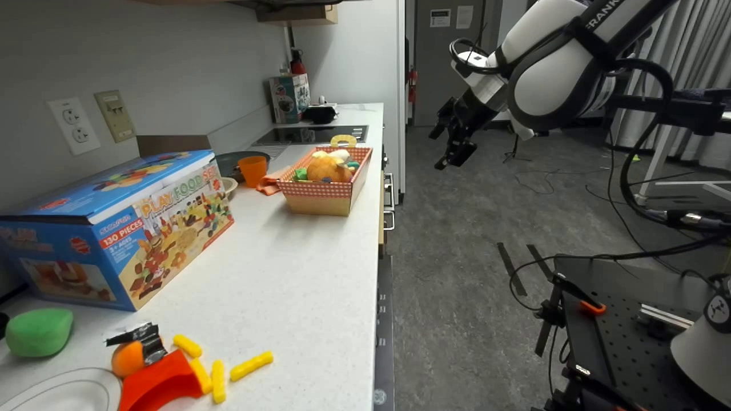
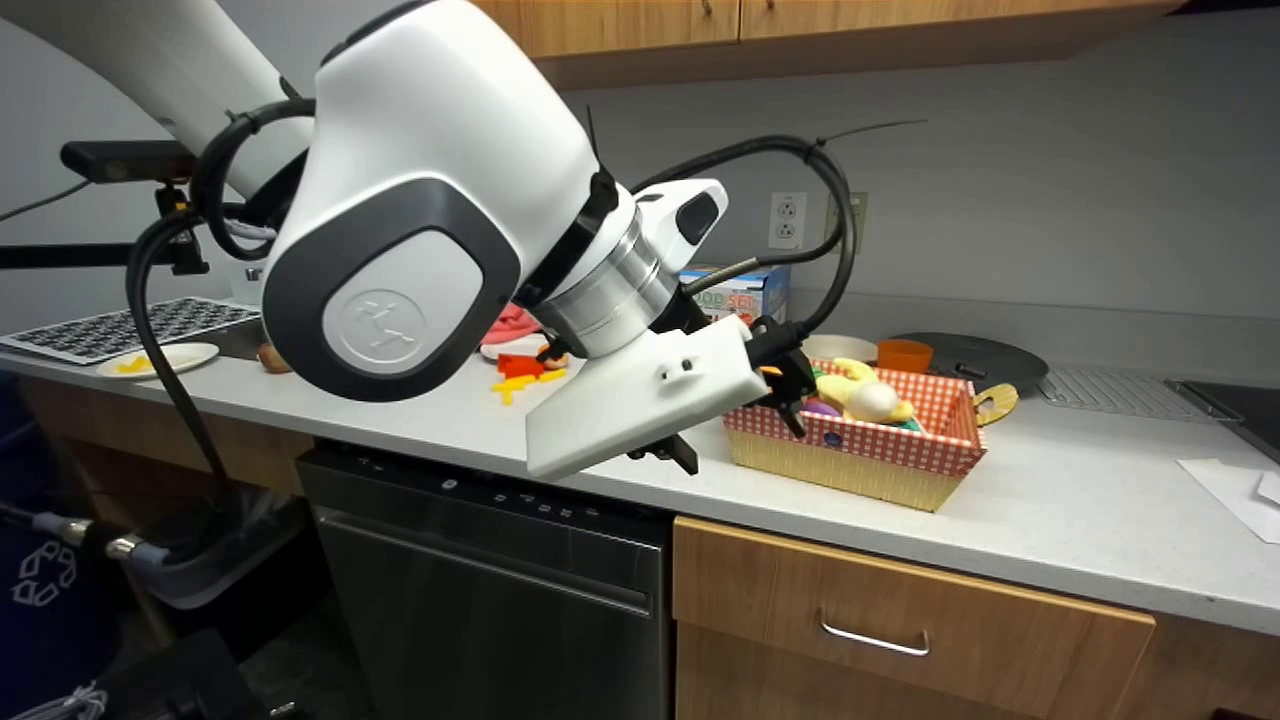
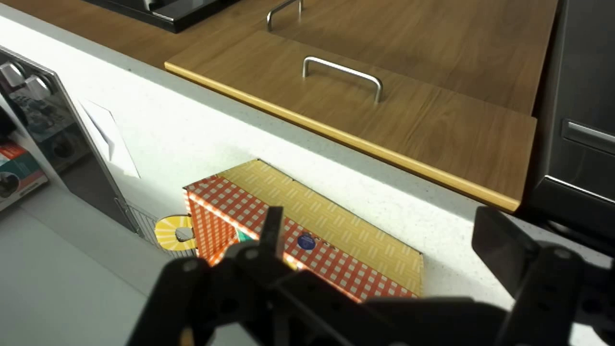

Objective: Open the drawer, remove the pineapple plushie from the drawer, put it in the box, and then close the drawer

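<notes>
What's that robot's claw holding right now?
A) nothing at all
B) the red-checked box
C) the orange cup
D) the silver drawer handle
A: in an exterior view the gripper hangs in mid-air with its fingers spread, and only grey floor shows in the gap between them.

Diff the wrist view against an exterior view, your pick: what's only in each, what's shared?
Of that pair, only the wrist view shows a second handle and a teal-and-orange carton, cut off at the left edge.

Only in an exterior view: the wall outlet, orange cup, dark round pan, blue recycling bin and upper cabinets.

Both share the open gripper, red-checked box, wooden drawer front with its handle, and white paper on the counter.
</notes>
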